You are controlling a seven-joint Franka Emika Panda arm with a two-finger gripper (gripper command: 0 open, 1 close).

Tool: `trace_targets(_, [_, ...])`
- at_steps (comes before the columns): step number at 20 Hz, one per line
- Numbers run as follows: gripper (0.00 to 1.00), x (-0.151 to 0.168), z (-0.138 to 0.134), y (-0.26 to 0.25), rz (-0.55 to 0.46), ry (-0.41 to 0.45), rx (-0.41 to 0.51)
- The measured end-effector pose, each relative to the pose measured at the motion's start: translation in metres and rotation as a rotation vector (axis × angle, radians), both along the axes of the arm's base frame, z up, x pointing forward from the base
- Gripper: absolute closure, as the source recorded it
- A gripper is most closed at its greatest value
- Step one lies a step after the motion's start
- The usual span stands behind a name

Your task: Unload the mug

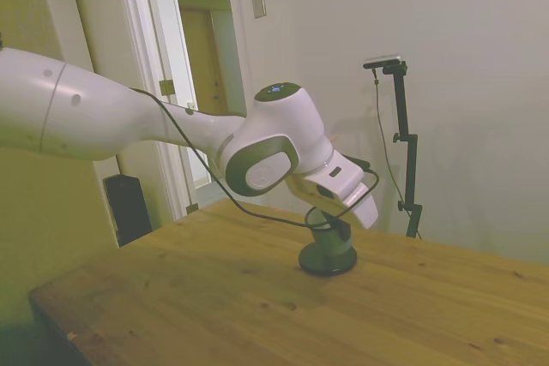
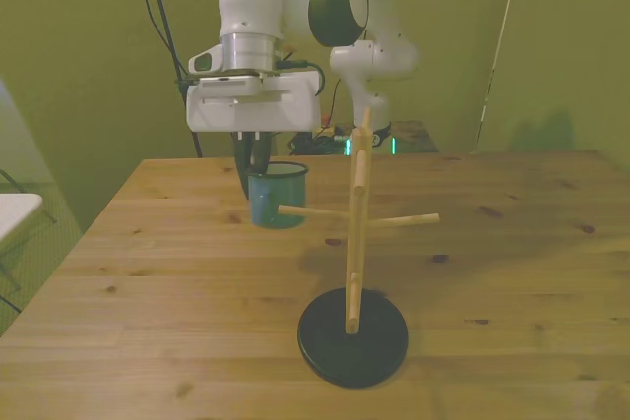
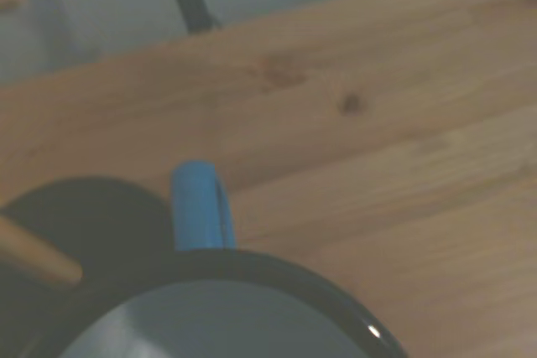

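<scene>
Seemingly clamped on the rim of the upright teal mug [image 2: 277, 197], though the front view shows its dark fingers poorly, the gripper [image 2: 253, 166] holds it in the air above the wooden table [image 2: 512, 272], left of the wooden mug tree [image 2: 355, 243].

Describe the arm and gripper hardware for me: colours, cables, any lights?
White, rounded Franka arm with dark grey joint covers; a blue light sits on top of one joint. A black cable loops under the wrist. The gripper has a boxy white body and dark fingers.
</scene>
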State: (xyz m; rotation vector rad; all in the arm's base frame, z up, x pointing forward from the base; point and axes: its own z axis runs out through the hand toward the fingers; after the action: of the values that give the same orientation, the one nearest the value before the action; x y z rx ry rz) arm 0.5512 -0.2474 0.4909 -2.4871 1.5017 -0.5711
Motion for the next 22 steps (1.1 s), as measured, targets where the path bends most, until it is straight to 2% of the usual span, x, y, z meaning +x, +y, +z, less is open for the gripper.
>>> trace_targets(4, [1.0, -0.015, -0.002, 0.028, 0.082, 0.098, -0.026])
trace_targets(7, [1.0, -0.016, -0.022, 0.057, 0.139, 0.145, -0.034])
trace_targets(13, [1.0, 0.0, -0.044, 0.133, 0.219, 0.182, -0.013])
trace_targets(22, [1.0, 0.007, -0.081, 0.186, 0.195, 0.227, 0.008])
